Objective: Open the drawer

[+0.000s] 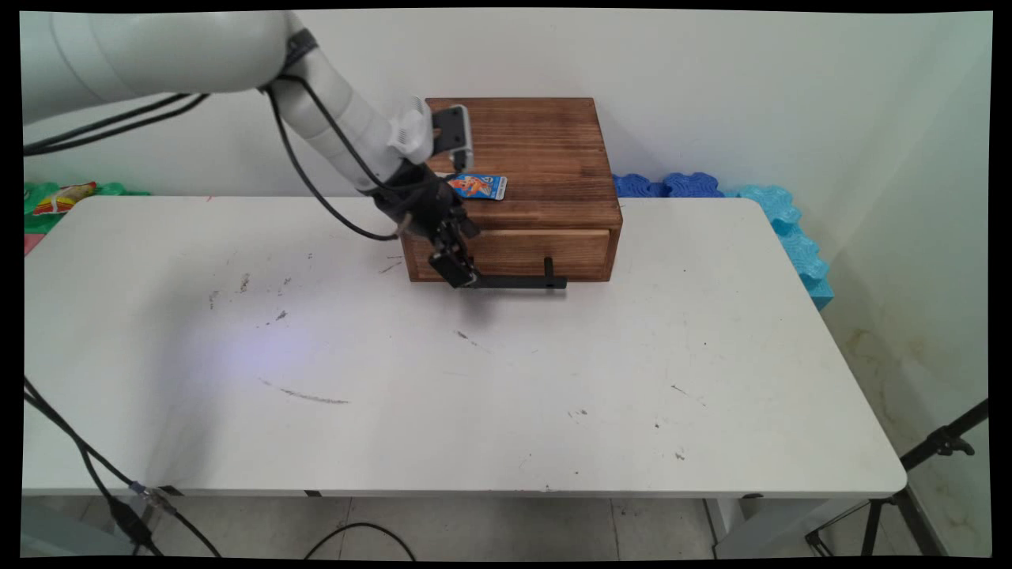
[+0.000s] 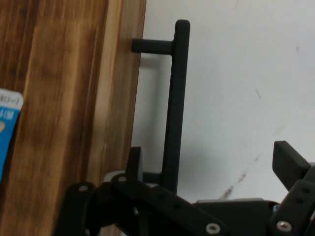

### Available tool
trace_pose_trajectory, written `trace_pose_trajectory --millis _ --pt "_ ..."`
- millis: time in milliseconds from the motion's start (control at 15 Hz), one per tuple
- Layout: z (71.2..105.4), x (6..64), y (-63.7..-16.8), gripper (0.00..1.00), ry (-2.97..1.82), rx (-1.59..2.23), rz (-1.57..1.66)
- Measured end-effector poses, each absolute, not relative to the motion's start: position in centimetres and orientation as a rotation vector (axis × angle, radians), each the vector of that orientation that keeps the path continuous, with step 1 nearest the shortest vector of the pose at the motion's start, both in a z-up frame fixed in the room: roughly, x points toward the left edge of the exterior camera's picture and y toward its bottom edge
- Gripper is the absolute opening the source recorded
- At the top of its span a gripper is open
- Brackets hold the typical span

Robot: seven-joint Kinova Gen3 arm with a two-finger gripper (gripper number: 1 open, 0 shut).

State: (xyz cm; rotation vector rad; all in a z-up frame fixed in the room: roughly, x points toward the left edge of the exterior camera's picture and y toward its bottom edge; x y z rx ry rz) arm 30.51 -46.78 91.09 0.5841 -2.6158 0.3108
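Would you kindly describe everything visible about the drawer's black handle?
The handle is a slim matte black bar, plastic or metal by its look, running level along the wooden box's drawer front and held off it on short posts. The open end effector straddles its left end, one finger between bar and wood.

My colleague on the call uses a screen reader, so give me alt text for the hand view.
The end effector sits open around the near end of a black bar handle, one finger on each side. The handle stands off the front of a wooden drawer box, which has a blue card on top, above a white table.
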Motion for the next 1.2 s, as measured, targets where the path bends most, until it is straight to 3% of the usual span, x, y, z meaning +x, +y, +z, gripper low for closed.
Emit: trace_pose_trajectory --millis 1200 --pt "85.6 25.3 -48.3 1.0 -2.715 0.523 0.346"
